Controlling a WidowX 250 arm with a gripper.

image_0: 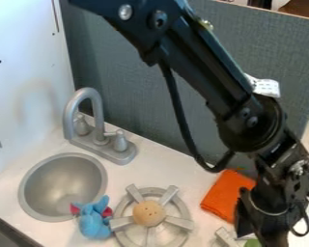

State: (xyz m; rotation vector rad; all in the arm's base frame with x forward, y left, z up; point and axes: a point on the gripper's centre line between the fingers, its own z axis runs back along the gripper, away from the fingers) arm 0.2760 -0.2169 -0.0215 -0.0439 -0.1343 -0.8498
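The gripper (268,234) hangs at the lower right of the work surface, at the end of the black arm that slants down from the top edge. We cannot tell how far open it is or whether it has hold of anything. Just beside it we see a folded orange cloth (225,195) lying flat on the pale counter (163,166), partly hidden behind the gripper, and a bit of something green (252,243) at the bottom edge. Near these lies part of a grey grate (225,236). To the left we see a grey burner (176,222) with a round tan thing (148,213), dotted with small dark spots, on its middle. Beside the burner a blue plush toy (93,224) with pink ears sits at the rim of the round grey sink (35,169), below a grey tap (98,113). As for writing, we find a white label (265,88) with small dark marks by the arm.
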